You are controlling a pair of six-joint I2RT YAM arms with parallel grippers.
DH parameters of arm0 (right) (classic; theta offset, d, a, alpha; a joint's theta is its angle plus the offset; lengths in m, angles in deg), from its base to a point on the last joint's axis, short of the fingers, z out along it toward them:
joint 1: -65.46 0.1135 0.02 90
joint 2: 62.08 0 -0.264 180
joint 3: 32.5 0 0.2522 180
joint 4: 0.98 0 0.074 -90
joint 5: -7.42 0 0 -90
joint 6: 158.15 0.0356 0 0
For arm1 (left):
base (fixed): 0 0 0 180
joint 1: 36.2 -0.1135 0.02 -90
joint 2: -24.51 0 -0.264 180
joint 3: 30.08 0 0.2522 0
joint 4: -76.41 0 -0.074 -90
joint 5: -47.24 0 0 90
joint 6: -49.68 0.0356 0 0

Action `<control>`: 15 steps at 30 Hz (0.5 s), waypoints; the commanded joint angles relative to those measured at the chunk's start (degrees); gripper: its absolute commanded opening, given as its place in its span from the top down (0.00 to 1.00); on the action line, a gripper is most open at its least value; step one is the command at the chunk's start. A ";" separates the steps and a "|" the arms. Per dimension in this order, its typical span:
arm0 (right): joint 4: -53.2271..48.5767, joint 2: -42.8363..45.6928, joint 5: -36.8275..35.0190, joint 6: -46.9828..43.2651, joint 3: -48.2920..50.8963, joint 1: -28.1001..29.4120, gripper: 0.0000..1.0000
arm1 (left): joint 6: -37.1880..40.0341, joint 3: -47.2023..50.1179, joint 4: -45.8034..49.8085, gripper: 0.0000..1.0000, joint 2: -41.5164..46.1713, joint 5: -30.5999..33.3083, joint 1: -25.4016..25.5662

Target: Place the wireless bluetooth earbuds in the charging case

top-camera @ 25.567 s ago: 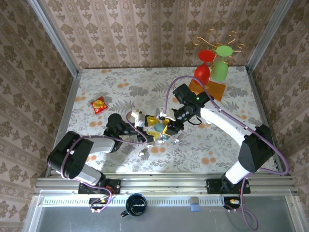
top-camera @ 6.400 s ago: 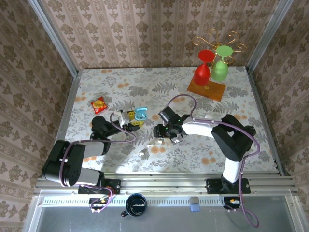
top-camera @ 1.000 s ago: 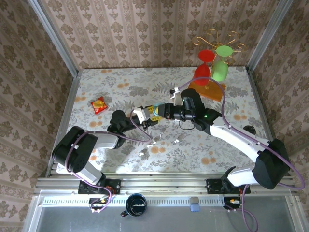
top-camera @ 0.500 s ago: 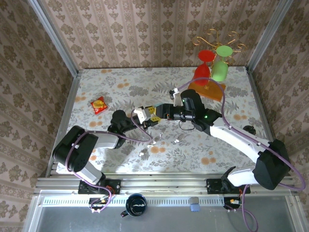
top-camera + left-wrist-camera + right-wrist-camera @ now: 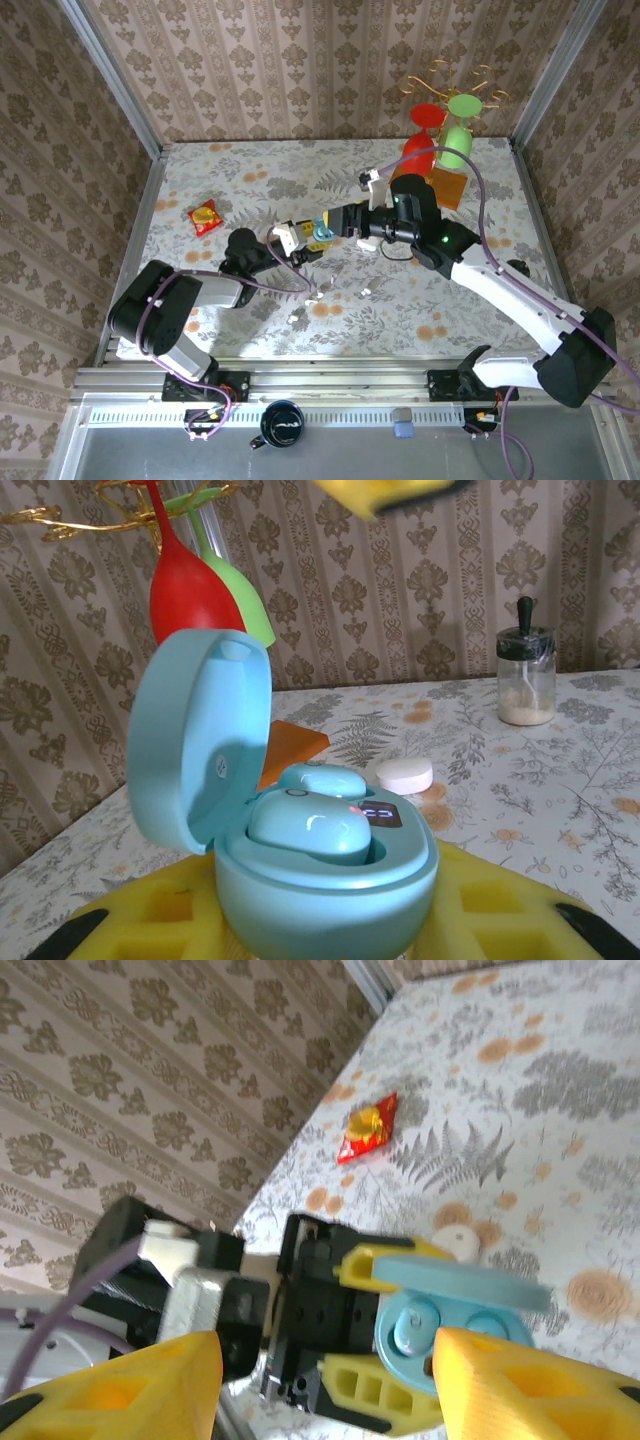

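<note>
A light-blue charging case sits between yellow fingers, my left gripper shut on its base. Its hinged lid stands open. Two light-blue earbuds lie in their wells beside a small lit display. From above, the case is at mid-table in my left gripper. My right gripper hovers just right of it, apart. In the right wrist view the case lies beyond my right gripper, whose yellow fingers stand wide apart around nothing.
Red and green wine glasses hang on a stand at the back right. A snack packet lies at the left. A white disc and small white pieces lie near the case. A shaker jar stands at the right.
My right gripper has opened and drawn back up and to the right, away from the case. The left gripper still holds the case in the same place.
</note>
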State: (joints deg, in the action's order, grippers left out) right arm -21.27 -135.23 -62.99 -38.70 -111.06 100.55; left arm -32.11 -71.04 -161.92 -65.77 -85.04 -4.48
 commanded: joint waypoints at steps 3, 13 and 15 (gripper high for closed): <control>-6.71 -5.79 -1.01 -3.54 -7.35 -0.71 0.40 | -0.47 1.00 -2.00 0.65 2.58 -1.93 -0.28; -7.69 -10.31 2.36 -0.98 -8.48 -1.05 0.39 | -2.36 0.48 -2.08 0.65 2.94 1.04 -0.32; -6.38 -9.52 2.20 0.00 -6.96 -1.07 0.39 | -2.88 0.26 -2.11 0.65 2.71 1.93 -0.57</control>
State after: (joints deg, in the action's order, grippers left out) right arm -27.96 -145.76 -62.16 -40.23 -118.99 99.81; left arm -33.09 -70.43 -162.32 -64.24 -84.32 -4.48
